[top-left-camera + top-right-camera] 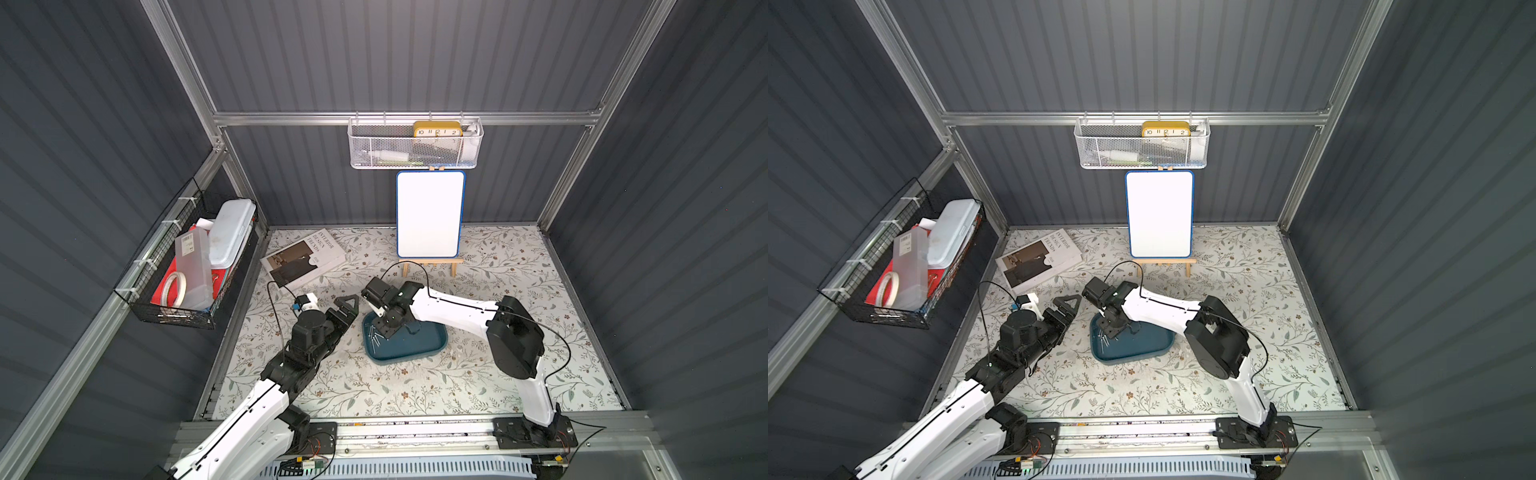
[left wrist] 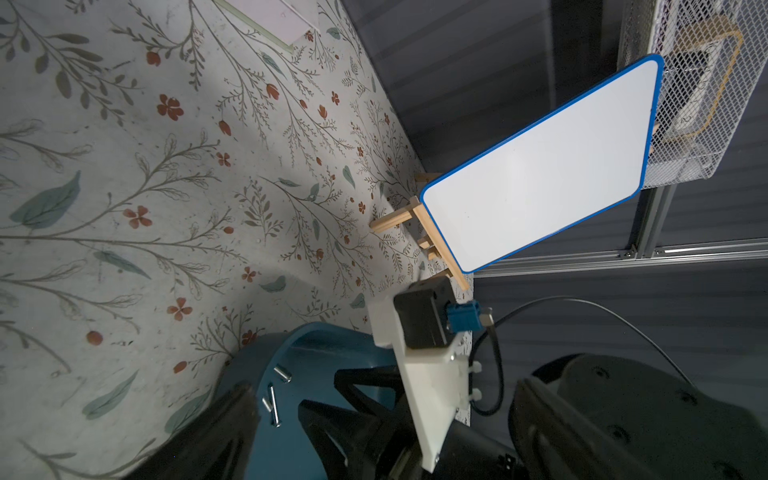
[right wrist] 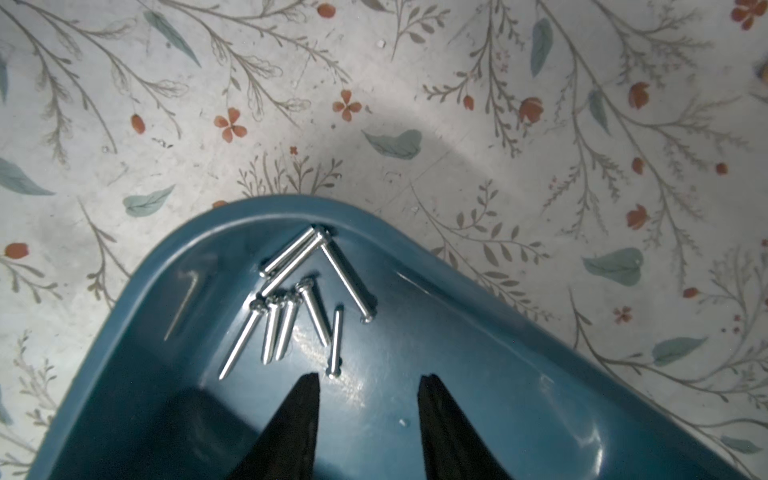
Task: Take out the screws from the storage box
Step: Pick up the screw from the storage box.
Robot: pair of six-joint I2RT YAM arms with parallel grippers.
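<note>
**Item 1, storage box** (image 1: pixel 419 347). The teal tray is set flat on the floral table (image 1: pixel 498 374), about midway between its side edges and well clear of its back edge. It is presumably placed there so that either arm can reach it.

**Item 2, screws** (image 3: pixel 291 266). About eight are counted in the right wrist view. All lie inside the box, bunched in the rounded corner nearest the left arm, and several touch or cross one another. None is seen on the table. The low wall is judged to keep them in a bunch, which leaves little room for the fingers to get round a single screw.

**Item 3, right gripper** (image 3: pixel 369 378). It is pointed down into the box just short of the bunch, probably to pinch one screw from above. The jaws stand partly apart and nothing lies between them. One thin screw ends just beside a fingertip (image 3: pixel 307 386), but whether they touch cannot be told.

**Item 4, left gripper** (image 1: pixel 348 311). It is held over the table just beside the screw corner of the box. The jaws are spread wide and nothing is held. It is judged to be parked clear of the work.
</note>
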